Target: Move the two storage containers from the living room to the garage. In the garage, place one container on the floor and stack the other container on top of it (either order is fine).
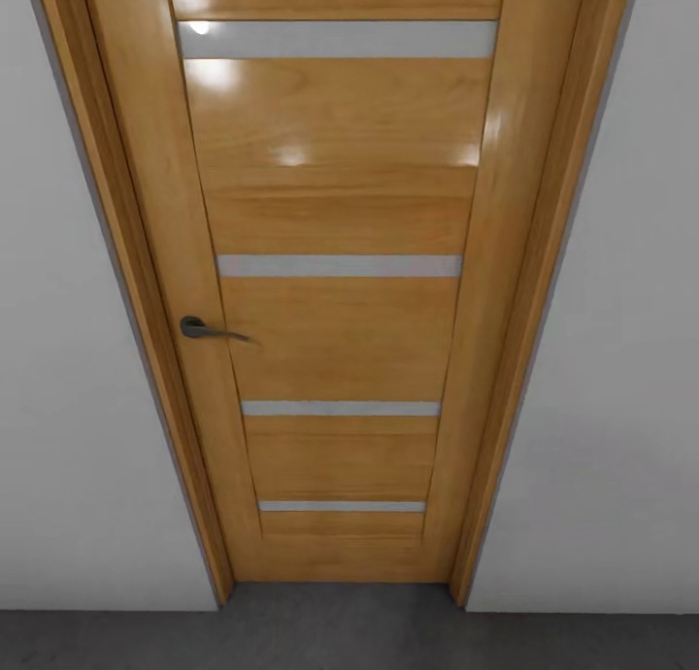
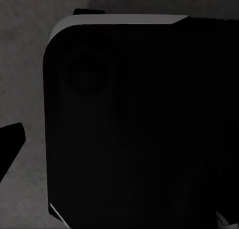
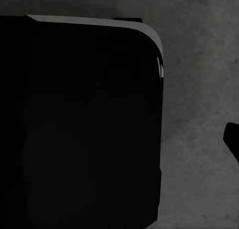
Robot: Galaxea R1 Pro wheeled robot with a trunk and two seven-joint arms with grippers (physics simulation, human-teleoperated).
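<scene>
Directly ahead in the head view, a closed wooden door (image 1: 340,291) is seen at close range. The door is tan with a glossy finish, and ceiling light is reflected on its upper panels. Four narrow pale horizontal strips (image 1: 339,265) are set across its central panel, one above another. A dark metal lever handle (image 1: 206,330) is fitted on the door's left stile, with the lever pointing toward the middle of the door. The door is enclosed by a matching wooden frame (image 1: 116,243), and plain white wall (image 1: 68,437) is seen on both sides of the frame. At the foot of the door, a strip of dark grey concrete floor (image 1: 340,636) runs across the lower edge of the view.

In the left wrist view, a large black body with rounded corners (image 2: 139,129) is seen against mottled grey floor (image 2: 25,64); a thin pale edge runs along one side of it. A small dark pointed shape (image 2: 10,144) enters at the picture's border. In the right wrist view, a similar black rounded body (image 3: 84,124) is seen over grey floor (image 3: 199,89), and a small dark shape (image 3: 232,139) enters at the border.

The opening of either gripper cannot be determined from these pictures, nor whether anything is held. The position of the storage containers cannot be determined.
</scene>
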